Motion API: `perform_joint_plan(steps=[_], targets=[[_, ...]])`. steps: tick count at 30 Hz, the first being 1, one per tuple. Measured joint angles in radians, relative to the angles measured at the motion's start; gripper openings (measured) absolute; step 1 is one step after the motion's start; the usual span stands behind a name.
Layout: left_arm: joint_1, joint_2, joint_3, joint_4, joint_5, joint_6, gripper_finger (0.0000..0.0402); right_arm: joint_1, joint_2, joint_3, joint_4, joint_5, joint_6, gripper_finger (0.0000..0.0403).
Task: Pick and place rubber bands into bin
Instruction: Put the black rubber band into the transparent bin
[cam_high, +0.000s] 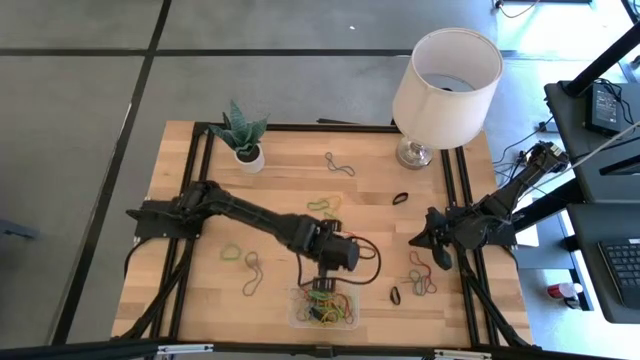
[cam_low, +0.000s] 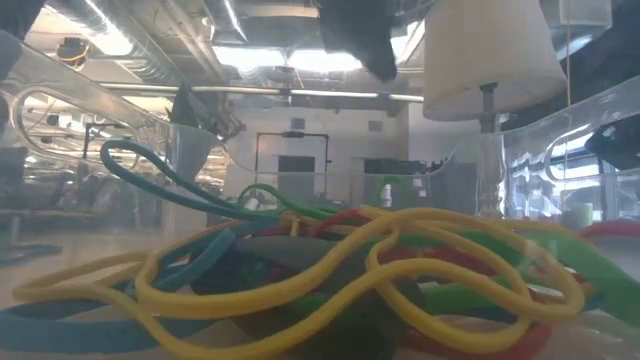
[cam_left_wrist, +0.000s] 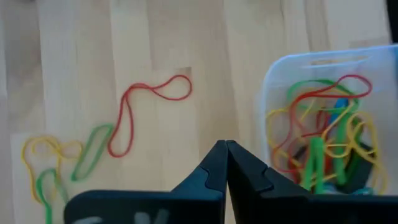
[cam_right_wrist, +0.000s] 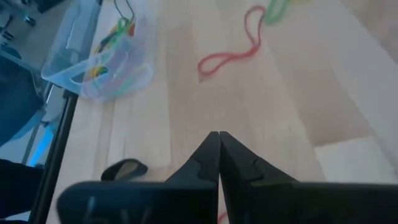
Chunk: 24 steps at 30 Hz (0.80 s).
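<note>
Plainly, the rubber bands (cam_high: 330, 203) are feather-light, thin and floppy, so each one should sag and stretch instead of holding its shape, and it could slip out of a loose pinch or snag a neighbour where loops overlap. The best hold is probably across a single strand where a loop lies alone on the wood, fingertips pressed flat to the table so the strand is trapped between them. Many bands are already heaped in the bin (cam_high: 296, 318), a clear shallow container at the table's near edge; the rest lie scattered over the table (cam_high: 280, 170), with a red loop (cam_left_wrist: 138, 112) and yellow and green ones close by in the left wrist view, and a cluster near the right arm. The left gripper (cam_left_wrist: 226, 149) hangs over the wood just beside the bin's rim, its fingers pressed together with nothing visible between them. The right gripper (cam_right_wrist: 218, 142) waits over the right side of the table, likewise closed and empty. A lamp (cam_high: 445, 80) and a potted plant (cam_high: 243, 135) stand along the far edge.
</note>
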Motion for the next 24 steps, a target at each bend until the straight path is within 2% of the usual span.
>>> perform_joint_plan(steps=[5,12,18,24], targets=[[0.044,-0.060,-0.153,0.080,0.025,0.106,0.0002,0.000,0.014,0.000,0.050,0.065,-0.060,0.0008],[0.128,-0.309,-0.560,0.371,0.107,0.148,0.0002,-0.019,0.109,0.022,0.080,0.215,-0.020,0.0004],[0.191,-0.576,-0.892,0.567,0.133,0.134,0.0002,-0.153,0.245,0.085,0.038,0.226,0.044,0.0004],[0.220,-0.792,-1.103,0.633,0.129,0.121,0.0002,-0.351,0.396,0.185,-0.114,0.167,0.139,0.0005]])
